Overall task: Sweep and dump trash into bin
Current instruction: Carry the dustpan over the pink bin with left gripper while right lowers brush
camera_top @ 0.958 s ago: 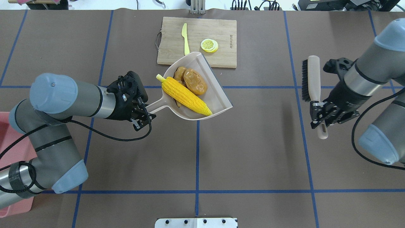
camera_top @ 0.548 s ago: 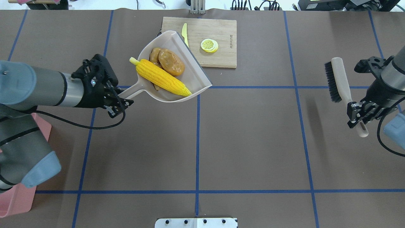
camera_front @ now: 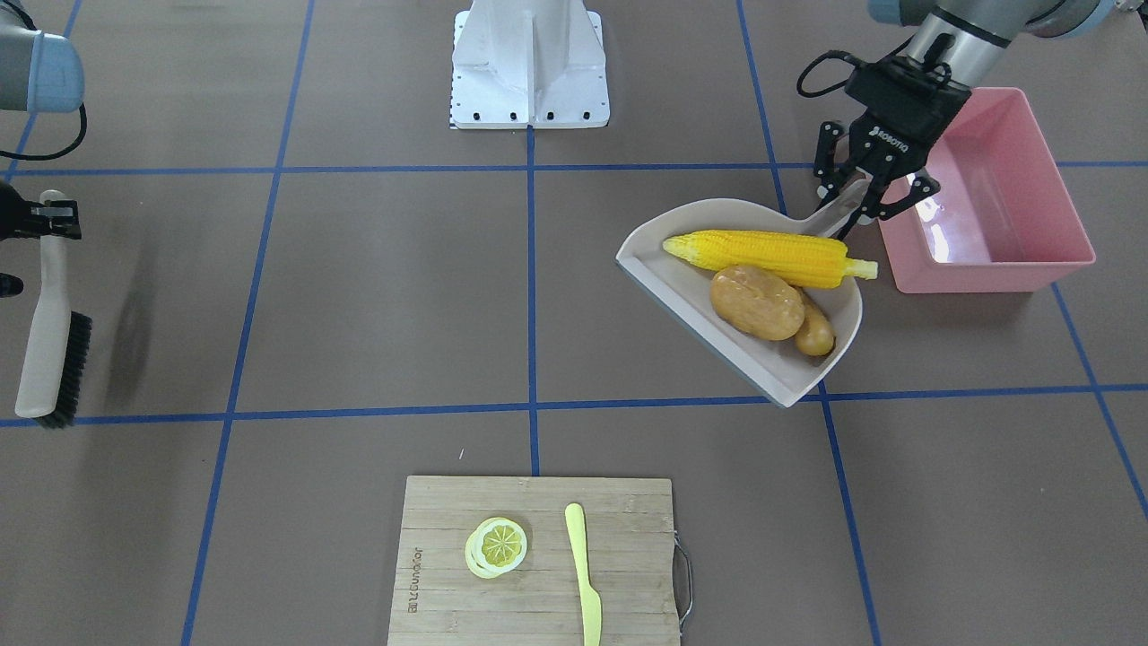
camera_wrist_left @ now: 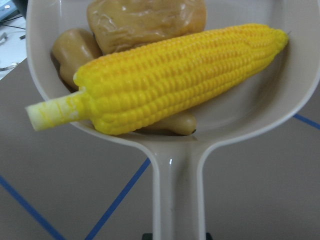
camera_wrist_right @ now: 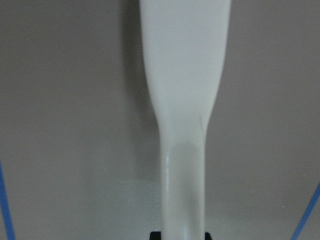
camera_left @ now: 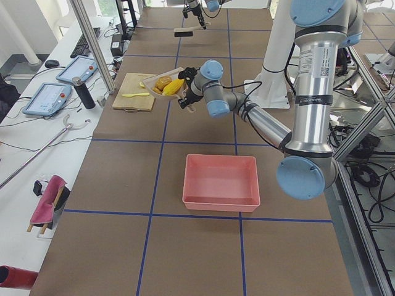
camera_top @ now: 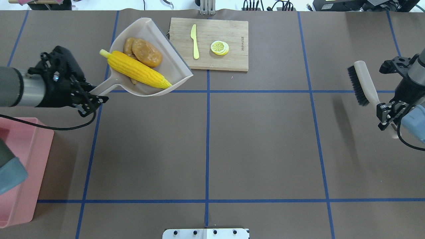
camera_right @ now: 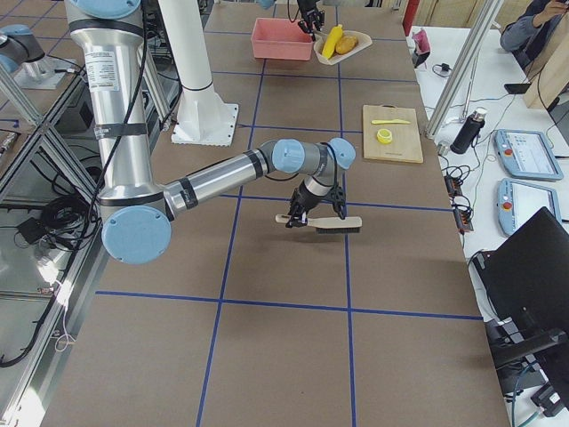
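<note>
My left gripper (camera_top: 89, 99) is shut on the handle of a beige dustpan (camera_top: 146, 28) and holds it raised over the table's left half. In the pan lie the yellow corn cob (camera_top: 136, 69), the brown potato (camera_top: 147, 57) and the tan ginger root (camera_front: 814, 334), half hidden under them. The left wrist view shows the corn (camera_wrist_left: 175, 80) across the pan's throat. The pink bin (camera_front: 995, 260) stands empty beside the left gripper (camera_front: 865, 202), nearer the robot. My right gripper (camera_top: 388, 119) is shut on a brush (camera_top: 363, 83) at the far right.
A wooden cutting board (camera_top: 225, 39) lies at the far middle with a pale yellow knife (camera_top: 195, 41) and a lemon slice (camera_top: 219, 47) on it. The dustpan's front corner is close to the board's left edge. The robot's white base plate (camera_top: 206, 233) is at the near edge.
My left arm has carried the loaded dustpan leftward and farther from the robot, uncovering more of the bin. My right arm has drawn the brush farther right.
</note>
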Available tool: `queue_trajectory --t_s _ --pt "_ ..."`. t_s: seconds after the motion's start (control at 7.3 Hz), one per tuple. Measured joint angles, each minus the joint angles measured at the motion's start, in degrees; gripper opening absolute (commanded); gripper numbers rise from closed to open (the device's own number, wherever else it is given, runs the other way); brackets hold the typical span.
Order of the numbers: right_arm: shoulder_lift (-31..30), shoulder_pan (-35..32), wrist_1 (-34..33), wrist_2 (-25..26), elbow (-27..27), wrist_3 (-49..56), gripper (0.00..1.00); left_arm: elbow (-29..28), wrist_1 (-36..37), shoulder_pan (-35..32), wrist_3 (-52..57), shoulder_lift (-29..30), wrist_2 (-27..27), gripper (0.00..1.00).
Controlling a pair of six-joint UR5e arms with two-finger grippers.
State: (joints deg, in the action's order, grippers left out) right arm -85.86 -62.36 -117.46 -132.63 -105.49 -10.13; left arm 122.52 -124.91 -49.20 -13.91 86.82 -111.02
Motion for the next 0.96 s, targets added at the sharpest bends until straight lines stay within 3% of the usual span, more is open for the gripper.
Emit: queue_trajectory --t_s 0.55,0.96 --pt "-8.9 -3.1 16.7 -1.6 6.4 0.1 0.00 7.6 -2.9 -7.4 -3.4 -16.6 -4.1 0.00" --pt "-7.7 -4.6 18.6 -5.4 7.2 0.1 0.00 10.7 -4.9 -11.3 -11.4 -25.9 -7.3 0.00"
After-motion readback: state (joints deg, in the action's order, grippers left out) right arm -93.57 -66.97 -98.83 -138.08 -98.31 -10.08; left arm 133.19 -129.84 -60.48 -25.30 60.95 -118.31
